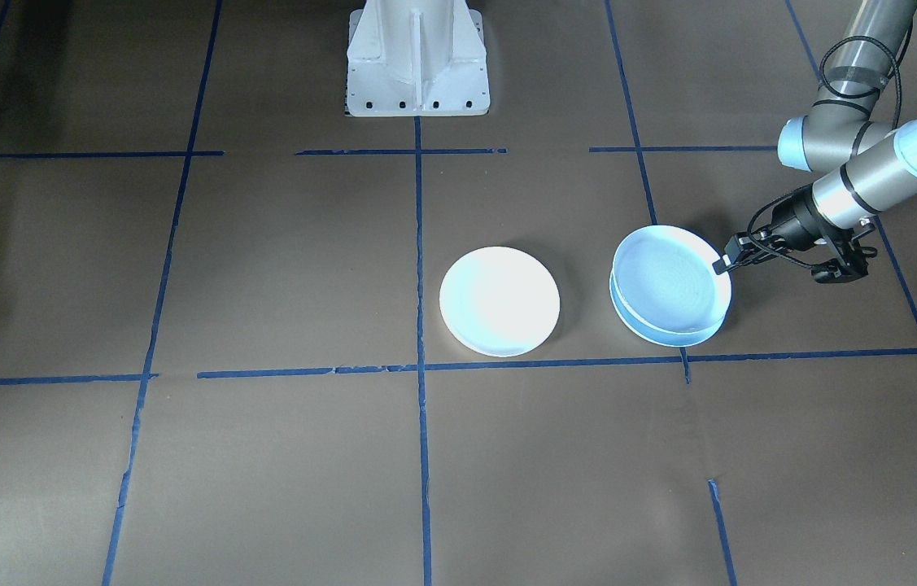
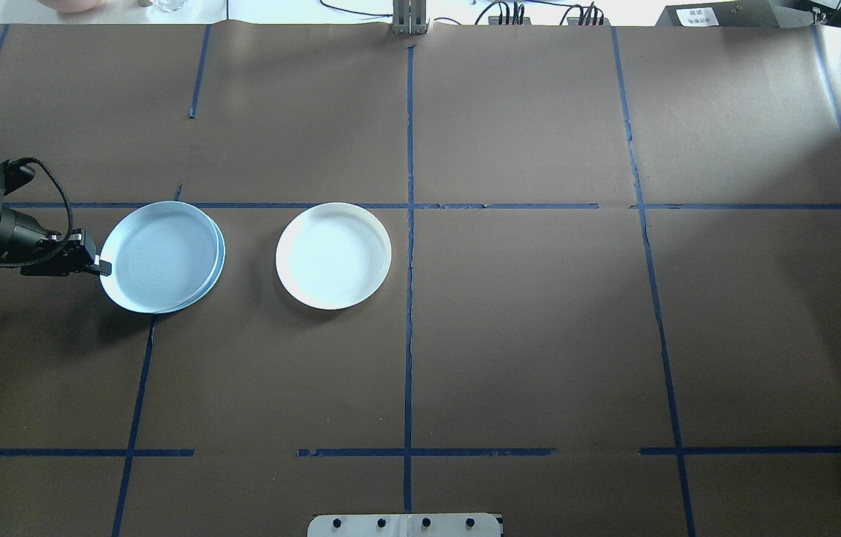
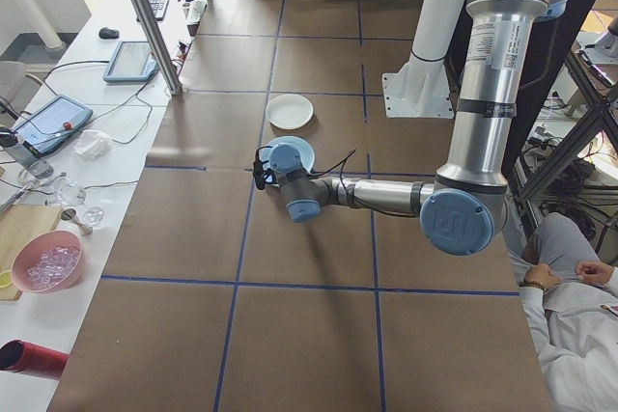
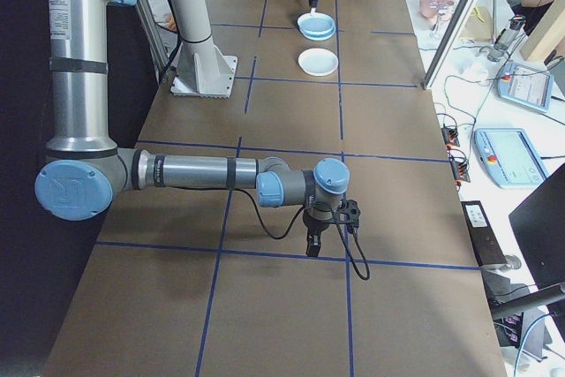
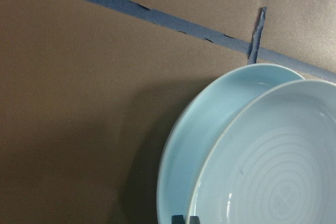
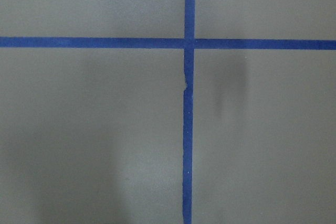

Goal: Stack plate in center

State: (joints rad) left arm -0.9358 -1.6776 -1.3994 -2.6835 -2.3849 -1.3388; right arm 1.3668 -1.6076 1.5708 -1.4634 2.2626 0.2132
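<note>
- The left gripper [image 1: 725,264] pinches the rim of the top blue plate [image 1: 672,279], its jaws nearly closed on the edge.
- That plate sits skewed on a second blue plate [image 5: 197,145] just beyond the fingertips.
- The white plate [image 2: 333,255] lies farther on, near the centre, apart from the blue pair.
- Stacking there seems hardly begun; the carry remains.
- The right gripper [image 4: 312,243] hangs far off; its opening cannot be judged.

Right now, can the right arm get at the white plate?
Probably, though it's a long reach: the right gripper hangs far from the white plate, with only bare table between. The left gripper is much closer.
</note>
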